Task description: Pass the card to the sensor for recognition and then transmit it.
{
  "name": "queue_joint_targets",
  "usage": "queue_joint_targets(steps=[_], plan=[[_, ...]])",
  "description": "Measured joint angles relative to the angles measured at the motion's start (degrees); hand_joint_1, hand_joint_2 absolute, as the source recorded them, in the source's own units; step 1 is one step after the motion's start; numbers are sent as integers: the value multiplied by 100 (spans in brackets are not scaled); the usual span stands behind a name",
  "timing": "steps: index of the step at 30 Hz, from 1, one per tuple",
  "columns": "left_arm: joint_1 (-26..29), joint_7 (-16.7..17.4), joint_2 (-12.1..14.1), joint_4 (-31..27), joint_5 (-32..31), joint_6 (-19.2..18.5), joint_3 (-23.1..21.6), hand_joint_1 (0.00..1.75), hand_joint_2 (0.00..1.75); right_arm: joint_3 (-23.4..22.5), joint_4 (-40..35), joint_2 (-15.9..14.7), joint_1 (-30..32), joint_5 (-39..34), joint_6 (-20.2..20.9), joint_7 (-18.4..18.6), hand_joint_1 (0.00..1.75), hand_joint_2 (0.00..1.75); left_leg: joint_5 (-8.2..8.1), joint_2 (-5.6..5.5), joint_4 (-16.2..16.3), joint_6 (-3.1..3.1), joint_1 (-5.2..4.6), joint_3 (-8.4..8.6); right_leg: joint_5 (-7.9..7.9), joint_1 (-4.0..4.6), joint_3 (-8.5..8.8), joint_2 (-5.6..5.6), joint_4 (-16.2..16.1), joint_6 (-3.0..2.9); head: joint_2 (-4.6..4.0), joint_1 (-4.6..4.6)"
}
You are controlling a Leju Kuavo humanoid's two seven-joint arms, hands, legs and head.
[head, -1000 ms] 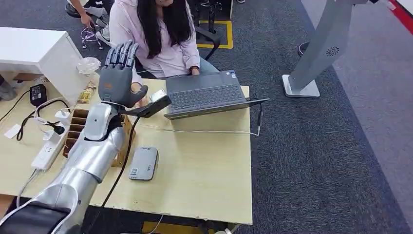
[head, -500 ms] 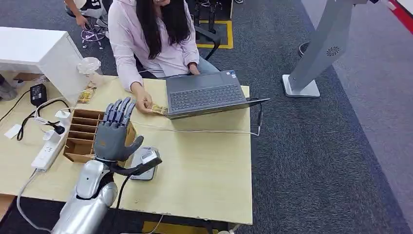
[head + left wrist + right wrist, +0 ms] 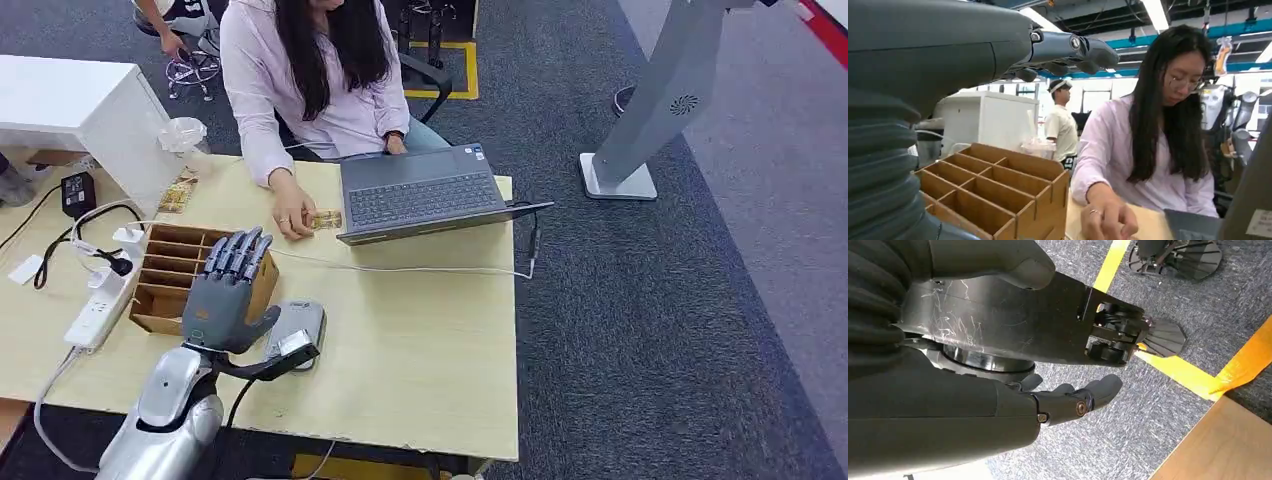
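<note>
The robot's left hand (image 3: 228,295) hangs above the near left part of the surface (image 3: 420,330), fingers straight and spread, palm turned down, holding nothing. It sits over the near right corner of the wooden divider box (image 3: 165,272), with the flat grey sensor (image 3: 300,325) just beside it at about four o'clock. From the left wrist view the fingers (image 3: 1073,47) stretch out over the box's open compartments, none touching the wood.

The card (image 3: 326,219) is not with the robot. It lies at the far side of the surface, at roughly one o'clock from the left hand, under the fingertips of the seated person's hand (image 3: 293,215), tight against the left edge of the open laptop (image 3: 425,192). That placement reads to me as a handover already made: the person has the card pinned down beside the keyboard, presumably to log it, and the empty hand is still drawing back near the box and sensor, ready for another card.

The right hand (image 3: 1068,402) hangs by the robot's side over the carpet, fingers lightly curved but apart, empty.
</note>
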Motion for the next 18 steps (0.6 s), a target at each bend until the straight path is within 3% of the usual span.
queue_joint_targets(steps=[7,15,18], plan=[[228,2,140,-217,-147,-114,-114,0,175,-55,13,-4,9,-63,4,66,0,175,0,0,0,0,0,0,0,0,1,0,0,0,0,0],[1058,15,420,-977,-501,214,-367,0,175,-160,37,-28,24,-188,-31,68,0,175,-2,2,0,0,0,0,-3,0,0,1,-1,-1,0,0],[1058,15,420,-977,-501,214,-367,0,175,-160,37,-28,24,-188,-31,68,0,175,-2,2,0,0,0,0,-3,0,0,1,-1,-1,0,0]])
